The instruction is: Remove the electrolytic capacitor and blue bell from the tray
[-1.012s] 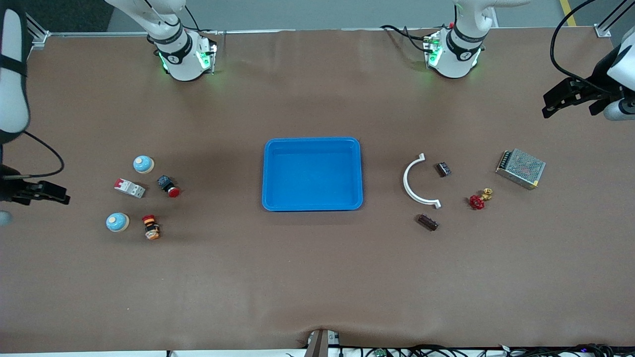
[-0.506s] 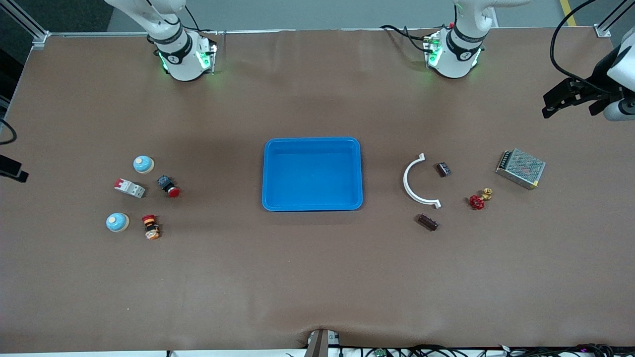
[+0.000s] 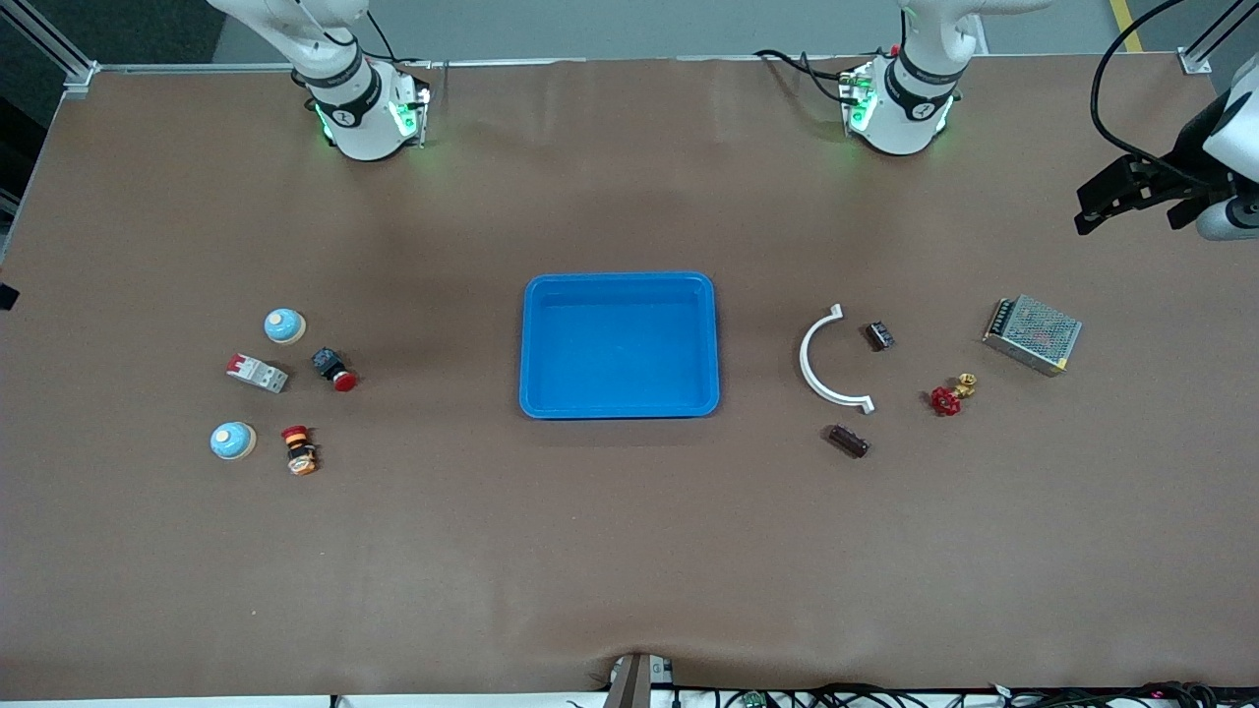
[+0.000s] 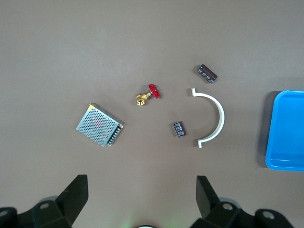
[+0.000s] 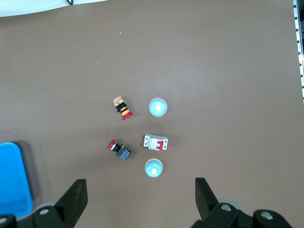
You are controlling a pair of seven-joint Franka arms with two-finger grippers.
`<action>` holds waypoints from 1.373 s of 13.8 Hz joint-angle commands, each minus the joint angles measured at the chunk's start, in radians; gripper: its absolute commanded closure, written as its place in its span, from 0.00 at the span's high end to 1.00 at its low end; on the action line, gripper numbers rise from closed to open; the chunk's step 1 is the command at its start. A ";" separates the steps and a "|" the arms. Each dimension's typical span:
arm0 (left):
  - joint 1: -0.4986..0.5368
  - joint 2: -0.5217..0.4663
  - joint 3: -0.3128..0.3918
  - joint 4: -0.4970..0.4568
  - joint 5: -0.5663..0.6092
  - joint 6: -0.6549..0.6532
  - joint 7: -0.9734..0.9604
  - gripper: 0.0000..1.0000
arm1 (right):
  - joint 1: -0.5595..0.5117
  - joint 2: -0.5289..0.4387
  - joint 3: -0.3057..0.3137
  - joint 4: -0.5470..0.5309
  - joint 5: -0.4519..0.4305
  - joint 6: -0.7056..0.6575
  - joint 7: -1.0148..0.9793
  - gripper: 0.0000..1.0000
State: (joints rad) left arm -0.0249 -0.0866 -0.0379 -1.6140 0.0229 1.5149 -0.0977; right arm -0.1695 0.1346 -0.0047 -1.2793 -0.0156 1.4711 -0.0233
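Observation:
Two light blue bells [image 3: 284, 325] [image 3: 233, 441] stand near the right arm's end of the table; both also show in the right wrist view [image 5: 153, 168] [image 5: 157, 108]. Two dark capacitors [image 3: 879, 335] [image 3: 848, 441] lie near the left arm's end, also seen in the left wrist view [image 4: 179, 129] [image 4: 207, 73]. A blue tray [image 3: 620, 280] sits mid-table. My left gripper [image 4: 142, 192] is open and empty, high over the table's edge [image 3: 1129, 208]. My right gripper [image 5: 140, 197] is open and empty, high over the right arm's end, almost out of the front view.
By the bells lie a red-and-white breaker [image 3: 258, 373] and two push buttons [image 3: 334, 370] [image 3: 298, 449]. By the capacitors lie a white curved clamp [image 3: 824, 379], a red valve [image 3: 947, 396] and a metal mesh power supply [image 3: 1032, 334].
My right arm has swung outward and left the front view at the right arm's end. The left arm and the things on the table have not moved.

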 commanded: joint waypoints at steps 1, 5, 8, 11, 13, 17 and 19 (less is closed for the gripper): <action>0.010 -0.032 0.000 -0.026 -0.018 0.011 0.007 1.00 | 0.008 -0.093 0.006 -0.098 0.008 0.005 0.022 1.00; 0.010 -0.032 0.004 -0.026 -0.018 0.011 0.007 1.00 | 0.056 -0.147 -0.006 -0.164 0.008 0.015 0.020 1.00; 0.020 -0.030 0.006 -0.024 -0.017 0.013 0.009 1.00 | 0.113 -0.150 -0.035 -0.166 0.006 0.012 0.022 1.00; 0.029 -0.030 0.006 -0.023 -0.017 0.016 0.009 1.00 | 0.120 -0.144 -0.035 -0.167 0.006 0.015 0.020 1.00; 0.031 -0.030 0.006 -0.023 -0.017 0.017 0.009 1.00 | 0.124 -0.144 -0.037 -0.172 0.006 0.018 0.020 1.00; 0.040 -0.030 0.003 -0.021 -0.015 0.018 0.010 1.00 | 0.124 -0.141 -0.037 -0.173 0.006 0.020 0.020 1.00; 0.039 -0.030 -0.002 -0.023 -0.015 0.016 0.015 1.00 | 0.122 -0.139 -0.035 -0.173 0.006 0.020 0.019 1.00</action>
State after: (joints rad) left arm 0.0085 -0.0874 -0.0331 -1.6140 0.0229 1.5214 -0.0977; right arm -0.0613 0.0122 -0.0270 -1.4335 -0.0150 1.4814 -0.0109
